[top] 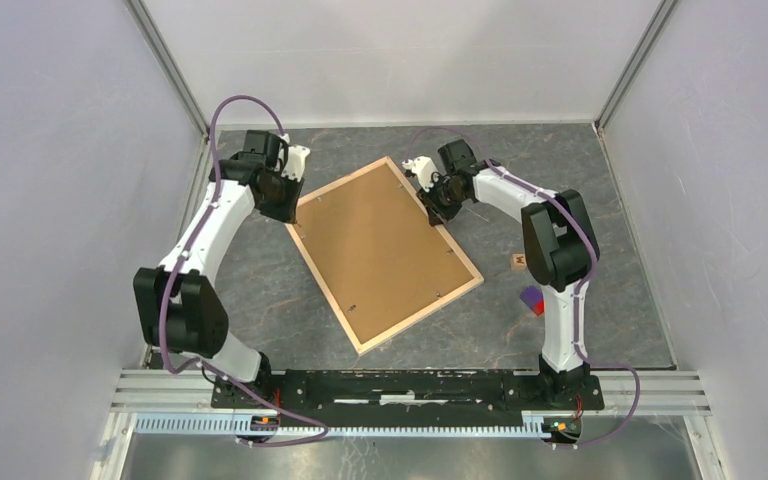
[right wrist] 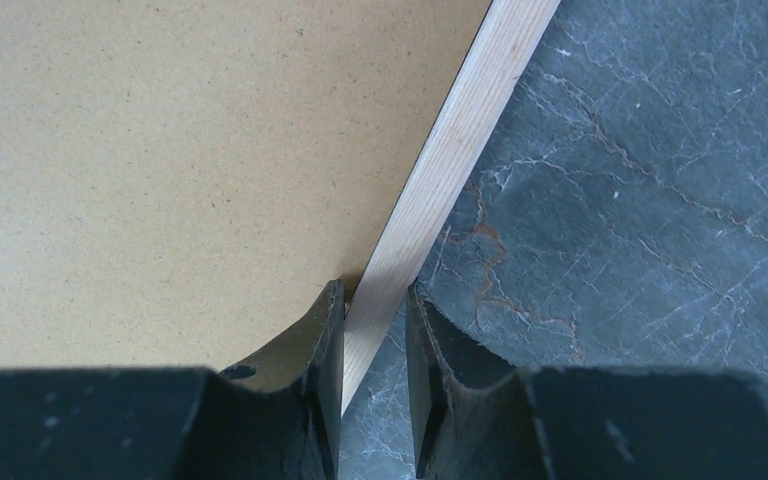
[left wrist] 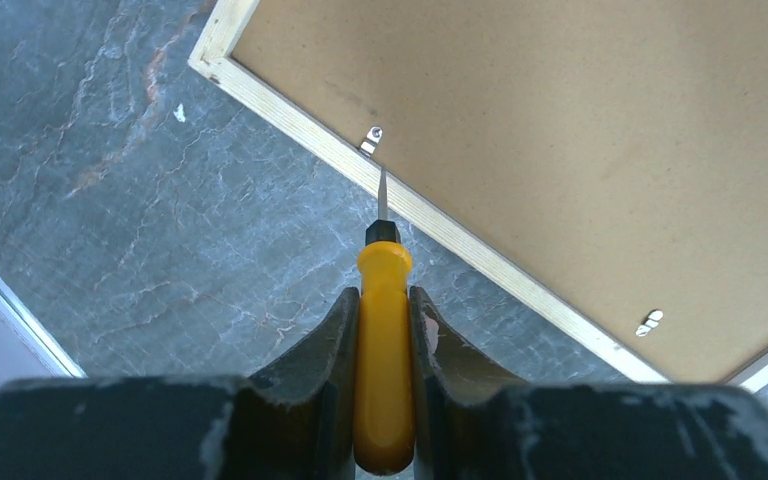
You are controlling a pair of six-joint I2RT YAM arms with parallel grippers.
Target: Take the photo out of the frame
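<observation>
The frame lies face down and skewed on the table, its pale wood rim around the brown backing panel. The photo is hidden under that panel. My left gripper is at the frame's far left corner, shut on a yellow-handled screwdriver. The screwdriver's blade tip hovers over the rim near a small metal clip. A second clip sits further along the same side. My right gripper straddles the rim of the far right side, one finger over the panel, one over the table, closed on the wood.
A small purple and red object and a small wooden piece lie on the dark marbled table to the right of the frame. Grey walls enclose the table on three sides.
</observation>
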